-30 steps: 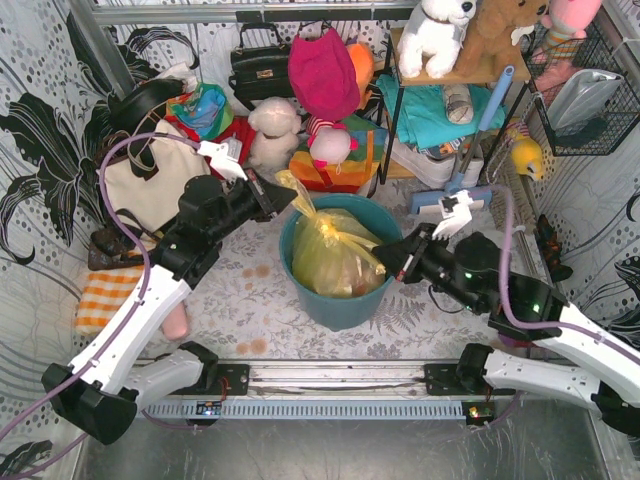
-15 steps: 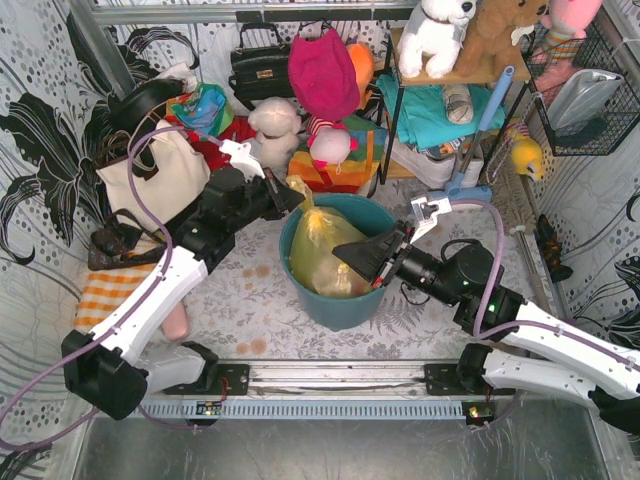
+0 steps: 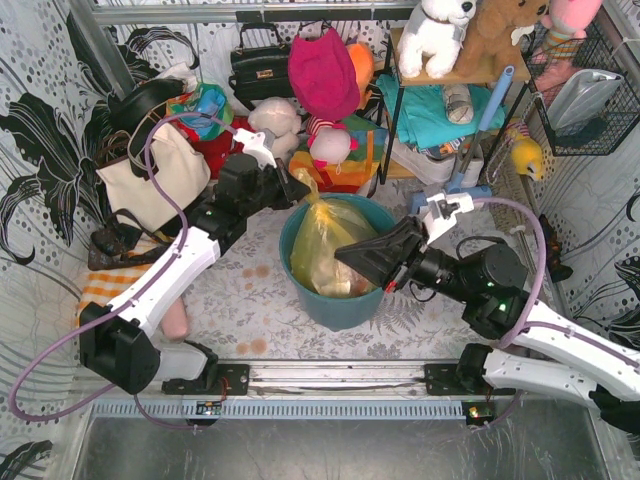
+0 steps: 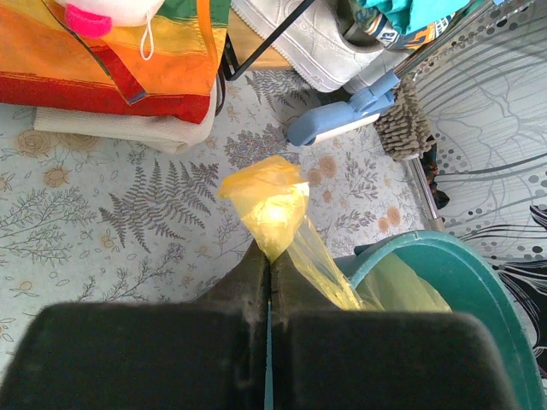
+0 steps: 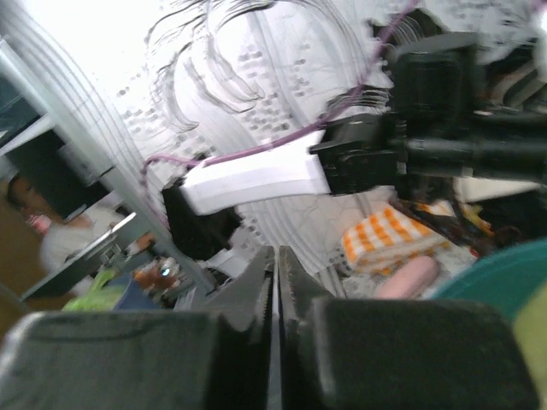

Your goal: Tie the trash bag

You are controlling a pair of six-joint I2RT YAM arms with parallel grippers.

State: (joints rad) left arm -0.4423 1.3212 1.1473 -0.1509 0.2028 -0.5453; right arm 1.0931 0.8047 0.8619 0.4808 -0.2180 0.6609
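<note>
Pinching the trash bag (image 4: 267,198) at eleven o'clock of the bucket (image 3: 338,308), the left gripper (image 4: 267,258) risks tearing thin plastic if it pulls; the right gripper (image 3: 347,254), closed and seemingly empty, cannot steady it.

Left arm (image 3: 165,285) and right arm (image 3: 565,335): white shells, black joints and bases, each trailing a looping purple cable (image 3: 544,262)

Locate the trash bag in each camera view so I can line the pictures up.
Top external: the trash bag is at centre, standing in the teal bucket.
Left wrist: its yellow neck is at centre, pinched in the left gripper.
Right wrist: blurred; only a pale yellow sliver at the lower right edge, probably the bag.
Shared landmark: the bucket, lower right in both wrist views.
</note>
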